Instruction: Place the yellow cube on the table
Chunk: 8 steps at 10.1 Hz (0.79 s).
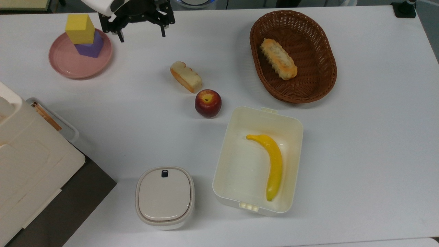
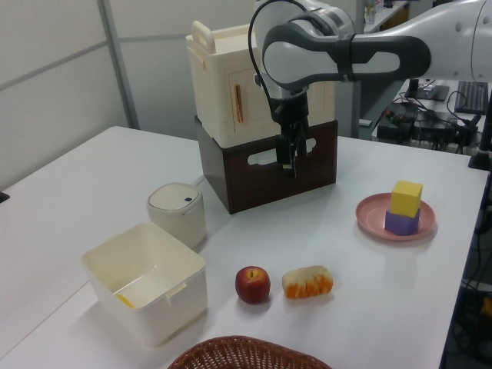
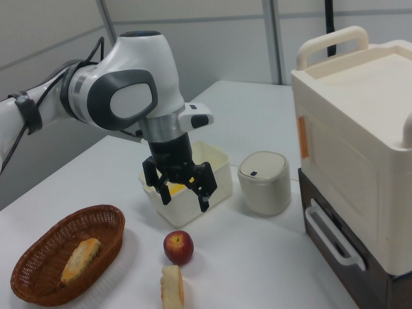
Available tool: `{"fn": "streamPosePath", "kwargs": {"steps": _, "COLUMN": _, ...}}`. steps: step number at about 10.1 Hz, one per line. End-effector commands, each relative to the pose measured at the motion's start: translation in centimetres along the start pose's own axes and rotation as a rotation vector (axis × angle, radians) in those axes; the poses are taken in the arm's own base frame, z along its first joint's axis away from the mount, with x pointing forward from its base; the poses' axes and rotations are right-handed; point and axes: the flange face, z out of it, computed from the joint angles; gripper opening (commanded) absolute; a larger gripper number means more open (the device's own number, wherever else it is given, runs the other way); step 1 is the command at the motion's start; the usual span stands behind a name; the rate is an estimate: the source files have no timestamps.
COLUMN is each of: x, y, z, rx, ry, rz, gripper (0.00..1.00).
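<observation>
Above the table [image 1: 360,144] the gripper [image 1: 141,35] hangs — fingers spread, pointing down.

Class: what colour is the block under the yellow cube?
Purple block, clearest in the top view.

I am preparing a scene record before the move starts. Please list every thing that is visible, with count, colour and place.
yellow cube: one, yellow, stacked on the purple block
purple block: one, purple, on the pink plate
pink plate: one, pink, top view's upper left
bread slice: one, pale with orange crust, table middle
apple: one, red, beside the slice
basket: one, brown wicker, holding a bread roll
open box: one, cream, holding a banana
lidded container: one, off-white, beside the box
cabinet: one, cream over dark brown, table edge
table: one, white
gripper: one, black, jaws open, above the table near the plate
</observation>
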Motion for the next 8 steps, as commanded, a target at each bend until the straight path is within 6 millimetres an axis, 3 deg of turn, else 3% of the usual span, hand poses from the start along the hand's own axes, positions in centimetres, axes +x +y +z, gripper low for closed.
{"fn": "streamPosePath", "kwargs": {"steps": 1, "x": 0.4, "y": -1.3, "z": 0.2, "rx": 0.016, "ry": 0.011, "rz": -0.016, "gripper": 1.00}}
{"fn": "streamPosePath", "kwargs": {"steps": 4, "x": 0.5, "y": -1.5, "z": 0.5, "rx": 0.018, "ry": 0.004, "rz": -0.018, "gripper": 1.00}}
{"fn": "streamPosePath", "kwargs": {"steps": 8, "x": 1.4, "y": -4.0, "z": 3.1, "rx": 0.025, "ry": -0.076, "rz": -0.067, "gripper": 1.00}}
